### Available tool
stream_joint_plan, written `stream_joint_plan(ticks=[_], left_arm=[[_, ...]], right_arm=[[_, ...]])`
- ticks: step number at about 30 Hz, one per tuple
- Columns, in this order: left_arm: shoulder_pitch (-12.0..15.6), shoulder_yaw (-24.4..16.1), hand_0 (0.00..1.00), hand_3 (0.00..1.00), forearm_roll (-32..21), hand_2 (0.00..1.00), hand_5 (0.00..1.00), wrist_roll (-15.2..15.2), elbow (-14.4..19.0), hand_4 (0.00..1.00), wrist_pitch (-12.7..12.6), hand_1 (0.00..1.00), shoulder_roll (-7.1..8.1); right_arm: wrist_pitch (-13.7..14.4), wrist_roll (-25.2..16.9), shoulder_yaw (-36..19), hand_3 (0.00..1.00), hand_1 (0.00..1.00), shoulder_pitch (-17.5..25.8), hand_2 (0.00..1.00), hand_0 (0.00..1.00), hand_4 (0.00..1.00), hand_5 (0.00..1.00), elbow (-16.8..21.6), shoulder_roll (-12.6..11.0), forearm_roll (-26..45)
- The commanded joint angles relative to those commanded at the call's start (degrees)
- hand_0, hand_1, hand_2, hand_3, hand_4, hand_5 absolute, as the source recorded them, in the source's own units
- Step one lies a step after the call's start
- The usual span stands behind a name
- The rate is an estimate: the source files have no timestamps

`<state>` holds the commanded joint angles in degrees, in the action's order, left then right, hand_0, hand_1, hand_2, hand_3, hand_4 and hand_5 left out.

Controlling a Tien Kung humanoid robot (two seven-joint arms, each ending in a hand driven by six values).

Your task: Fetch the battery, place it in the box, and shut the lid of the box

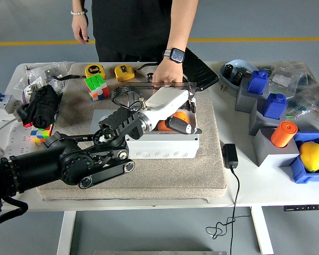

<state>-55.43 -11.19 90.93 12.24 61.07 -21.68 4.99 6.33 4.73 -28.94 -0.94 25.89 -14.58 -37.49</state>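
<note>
My left hand (178,123), white with black fingers, reaches from the lower left over the open white box (165,147) on the grey mat. Its fingers curl around the orange battery (176,115), which sits low inside the box's opening. The clear lid (149,86) stands raised at the box's far edge. A person's hand (165,76), with a watch on the wrist, rests on the top of that lid. My forearm hides the left part of the box's inside.
Two yellow tape measures (95,70) and a puzzle cube (95,86) lie at the mat's back left. A black adapter (229,155) with a cable lies right of the mat. Grey and blue bins, an orange cylinder (283,133) and a lemon (312,155) crowd the right side.
</note>
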Motion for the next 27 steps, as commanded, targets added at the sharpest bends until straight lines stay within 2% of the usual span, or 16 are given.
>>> stream_joint_plan(ticks=[4, 6, 7, 13, 18, 19, 23, 27], left_arm=[[0.7, -1.7, 0.305, 0.504, 0.5, 0.527, 0.471, 0.2, 2.0, 0.998, 0.4, 0.526, 0.61], [1.4, -3.3, 0.305, 0.504, 0.6, 0.527, 0.471, -0.2, 4.2, 0.998, 0.0, 0.526, 1.35], [1.7, -4.1, 0.280, 0.486, 0.2, 0.476, 0.482, -0.6, 5.2, 0.998, -0.4, 0.459, 1.71], [3.9, -9.4, 0.283, 0.483, -2.0, 0.468, 0.493, -4.2, 10.4, 0.998, -3.9, 0.453, 3.60], [6.0, -14.5, 0.283, 0.483, -3.1, 0.468, 0.493, -9.2, 14.2, 0.998, -8.6, 0.453, 5.45], [6.3, -15.2, 0.340, 0.496, -3.1, 0.488, 0.488, -9.9, 14.7, 0.998, -9.1, 0.506, 5.73], [7.6, -17.1, 0.340, 0.496, -2.9, 0.488, 0.488, -9.3, 16.2, 0.998, -8.4, 0.506, 7.09], [8.7, -16.0, 0.348, 0.497, -3.1, 0.499, 0.490, -8.7, 15.6, 0.998, -7.5, 0.518, 8.47]], right_arm=[[0.0, 0.0, -0.2, 0.576, 0.664, 0.1, 0.673, 0.619, 0.940, 0.450, 0.0, 0.0, -0.1], [0.0, 0.0, -0.3, 0.576, 0.664, 0.1, 0.673, 0.619, 0.940, 0.450, 0.0, 0.0, -0.1], [0.0, 0.0, -0.3, 0.576, 0.663, 0.1, 0.673, 0.621, 0.940, 0.452, 0.0, 0.0, -0.1], [0.0, 0.0, -0.5, 0.575, 0.663, 0.2, 0.674, 0.618, 0.940, 0.451, 0.0, 0.1, -0.1], [0.0, 0.0, -0.4, 0.575, 0.663, 0.3, 0.674, 0.618, 0.940, 0.451, 0.0, 0.1, -0.2], [0.0, 0.0, -0.4, 0.574, 0.663, 0.3, 0.673, 0.619, 0.940, 0.451, 0.0, 0.1, -0.2], [0.0, 0.0, -0.5, 0.574, 0.663, 0.4, 0.673, 0.619, 0.940, 0.451, 0.0, 0.2, -0.2], [0.0, 0.0, -0.7, 0.574, 0.663, 0.4, 0.673, 0.620, 0.940, 0.451, 0.0, 0.1, -0.3]])
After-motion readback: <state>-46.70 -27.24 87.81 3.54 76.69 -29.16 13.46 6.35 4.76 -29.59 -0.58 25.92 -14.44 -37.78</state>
